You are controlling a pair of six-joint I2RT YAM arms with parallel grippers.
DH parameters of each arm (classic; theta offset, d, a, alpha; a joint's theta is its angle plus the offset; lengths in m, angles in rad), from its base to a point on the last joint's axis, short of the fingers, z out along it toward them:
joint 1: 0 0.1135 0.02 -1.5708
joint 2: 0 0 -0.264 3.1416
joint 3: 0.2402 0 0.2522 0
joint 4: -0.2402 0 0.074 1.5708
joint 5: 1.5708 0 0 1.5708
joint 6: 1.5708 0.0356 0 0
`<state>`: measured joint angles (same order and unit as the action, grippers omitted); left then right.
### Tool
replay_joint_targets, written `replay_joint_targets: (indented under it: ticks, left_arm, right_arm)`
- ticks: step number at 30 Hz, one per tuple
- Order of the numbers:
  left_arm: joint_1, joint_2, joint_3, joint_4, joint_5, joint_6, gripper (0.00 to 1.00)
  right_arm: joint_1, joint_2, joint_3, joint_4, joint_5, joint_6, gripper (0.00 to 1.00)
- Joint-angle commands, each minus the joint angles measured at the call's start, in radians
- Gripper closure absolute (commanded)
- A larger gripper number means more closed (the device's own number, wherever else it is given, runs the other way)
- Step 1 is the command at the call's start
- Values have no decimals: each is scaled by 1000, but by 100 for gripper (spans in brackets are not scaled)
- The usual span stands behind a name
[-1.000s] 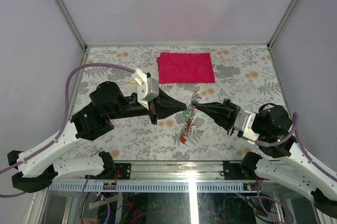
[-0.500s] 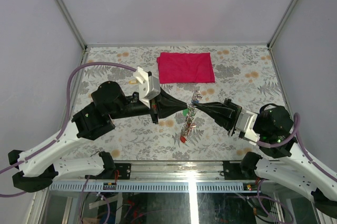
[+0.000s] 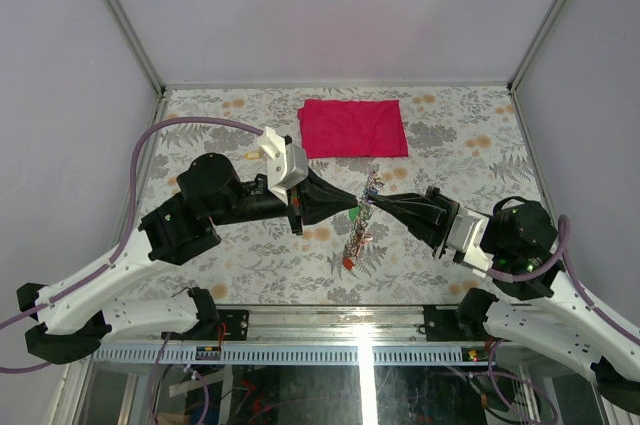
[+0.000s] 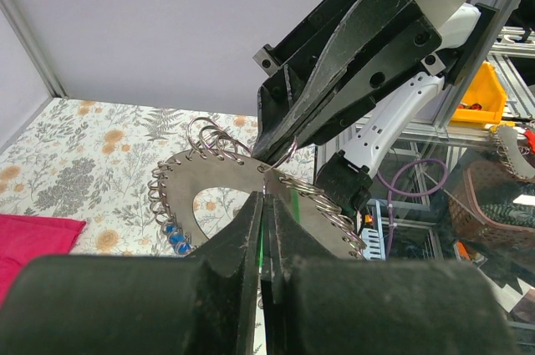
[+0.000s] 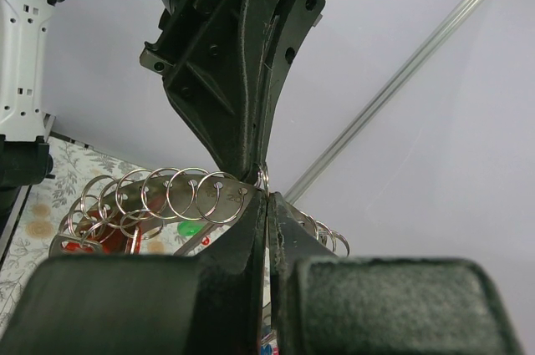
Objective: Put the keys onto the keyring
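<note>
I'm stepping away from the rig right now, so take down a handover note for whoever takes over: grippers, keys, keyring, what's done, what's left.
Left gripper: shut on the keyring, held above the table.
Right gripper: shut at the ring's rim, opposite; what it pinches is unclear.
Keys: many already hang from the ring by small loops.
Left to do: check whether any key is off the ring; I cannot tell.

Robotics lab: aluminium-framed enclosure [image 3: 120, 17]
</note>
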<state>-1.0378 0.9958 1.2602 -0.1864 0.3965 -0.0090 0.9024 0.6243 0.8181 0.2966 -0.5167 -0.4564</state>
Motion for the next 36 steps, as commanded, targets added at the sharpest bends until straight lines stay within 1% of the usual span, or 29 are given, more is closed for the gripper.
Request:
replay_joint_targets:
  ticks: [1,36]
  left_arm:
    - [2,-4,7,59,7,-12,100]
    - [3,-4,11,67,5,-13,100]
  right_arm:
    - [1,-11,23,75,11,-26,100]
    - [0,12,24,-8,22,-71,100]
